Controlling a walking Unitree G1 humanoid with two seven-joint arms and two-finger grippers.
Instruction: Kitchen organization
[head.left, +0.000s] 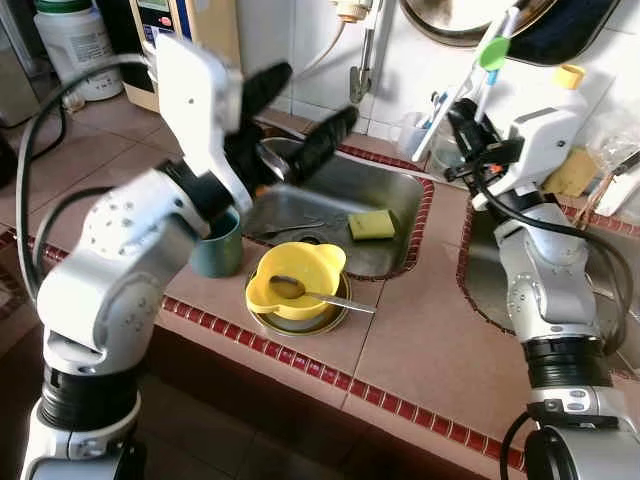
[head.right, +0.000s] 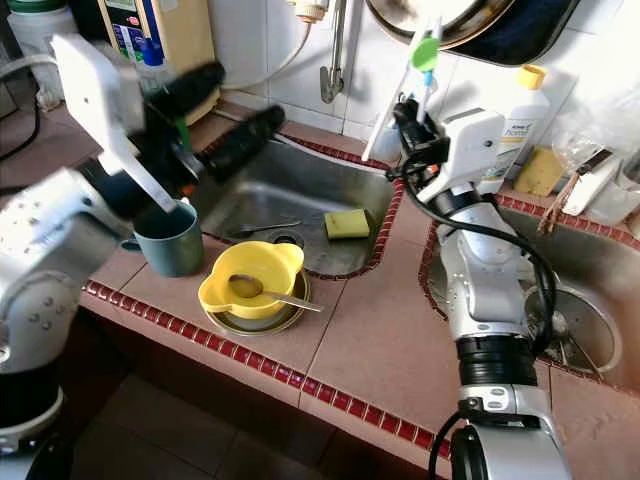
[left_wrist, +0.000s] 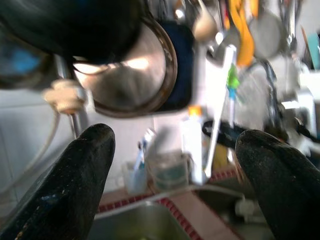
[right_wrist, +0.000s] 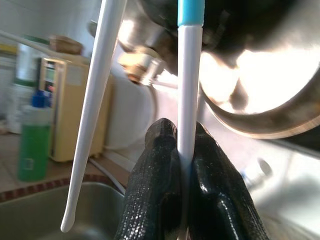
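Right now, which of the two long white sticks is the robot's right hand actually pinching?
The white stick with the blue band: the right gripper has its fingers shut on it. The plain tapered white stick hangs free beside it.

Chopsticks held upright over counter.
Chopstick, white with blue band, stood pinched between right gripper fingers.

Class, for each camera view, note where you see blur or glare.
Left and right eye views: left end effector motion-blurred, yellow bowl sharp. Left wrist view: background smeared throughout. Right wrist view: glare on the hanging pan, chopstick crisp.
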